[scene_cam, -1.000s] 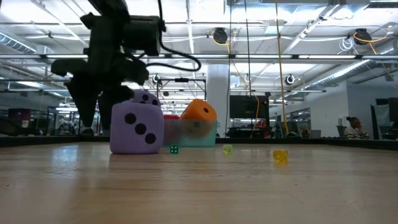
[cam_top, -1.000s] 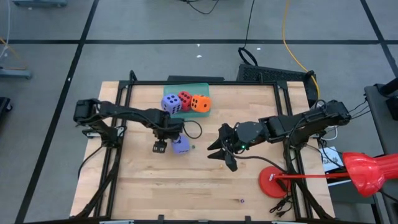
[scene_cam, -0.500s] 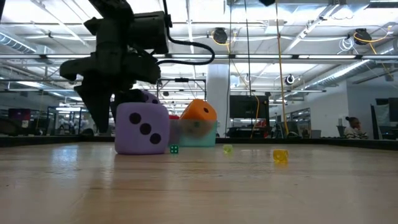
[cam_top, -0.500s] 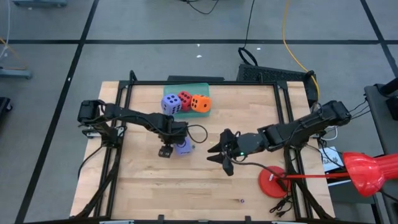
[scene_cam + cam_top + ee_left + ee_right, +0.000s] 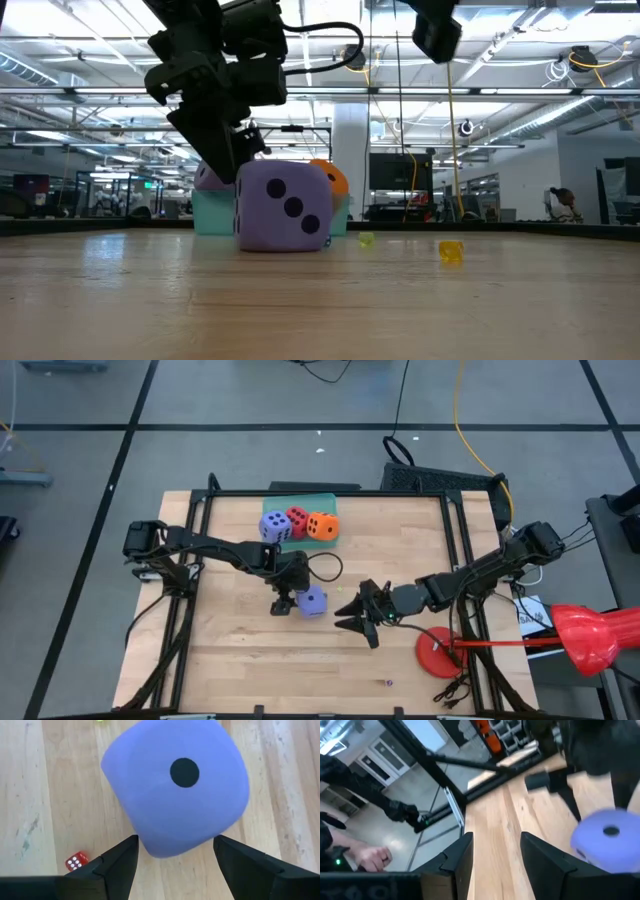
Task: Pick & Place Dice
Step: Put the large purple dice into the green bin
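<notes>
We see the left gripper (image 5: 289,600) with its jaws spread wide, and a purple die (image 5: 313,600) sitting on the desk (image 5: 400,540) just beyond their tips, one pip up, not clamped. The right gripper (image 5: 362,618) hovers near the die's other side, jaws partly apart and holding nothing.
</notes>
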Available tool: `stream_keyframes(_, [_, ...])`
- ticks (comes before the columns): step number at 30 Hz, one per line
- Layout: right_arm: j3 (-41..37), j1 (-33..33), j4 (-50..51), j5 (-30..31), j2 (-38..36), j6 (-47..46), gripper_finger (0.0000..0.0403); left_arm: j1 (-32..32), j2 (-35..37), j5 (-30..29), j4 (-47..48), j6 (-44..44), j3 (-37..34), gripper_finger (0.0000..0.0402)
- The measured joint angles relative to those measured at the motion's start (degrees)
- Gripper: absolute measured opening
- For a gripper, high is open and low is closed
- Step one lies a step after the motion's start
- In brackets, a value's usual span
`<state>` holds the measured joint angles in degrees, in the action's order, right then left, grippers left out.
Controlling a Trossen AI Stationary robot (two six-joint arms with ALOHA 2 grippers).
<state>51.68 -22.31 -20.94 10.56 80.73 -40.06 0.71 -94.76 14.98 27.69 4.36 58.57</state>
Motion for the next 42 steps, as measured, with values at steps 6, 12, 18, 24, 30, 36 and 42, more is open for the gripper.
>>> stream_keyframes(6, [-3.7,-1.5,0.1,0.4,0.0,-2.8,0.0153,-1.2,0.0,0.2,-1.0,-0.1,0.0,0.0267])
stream_keyframes(12, [-6.6,-1.8,0.1,3.1,0.0,-3.4,0.0153,-2.2,0.0,0.2,-1.9,-1.9,0.0,0.0267])
stream_keyframes(18, [-8.7,-1.3,-0.9,3.1,2.2,-3.4,0.0153,-3.3,0.0,0.2,-5.6,-4.4,0.0,0.0267])
stream_keyframes(24, [-8.8,-1.3,-2.1,2.8,7.9,-2.6,0.0153,-4.4,0.0,0.4,-7.1,-5.1,0.0,0.0267])
stream_keyframes(30, [-8.8,-0.9,-7.2,2.8,12.9,-1.4,0.0153,-5.4,-0.1,-3.3,-6.3,-7.6,0.0,0.0267])
stream_keyframes(36, [-8.8,-0.3,-12.4,1.1,17.7,-1.0,0.0153,-5.4,-0.1,-2.2,-5.6,-7.5,0.0,0.0267])
stream_keyframes(42, [-8.8,0.1,-13.5,-0.3,18.8,0.3,0.0153,-5.4,-0.2,-0.5,-3.7,-7.3,0.0,0.0267])
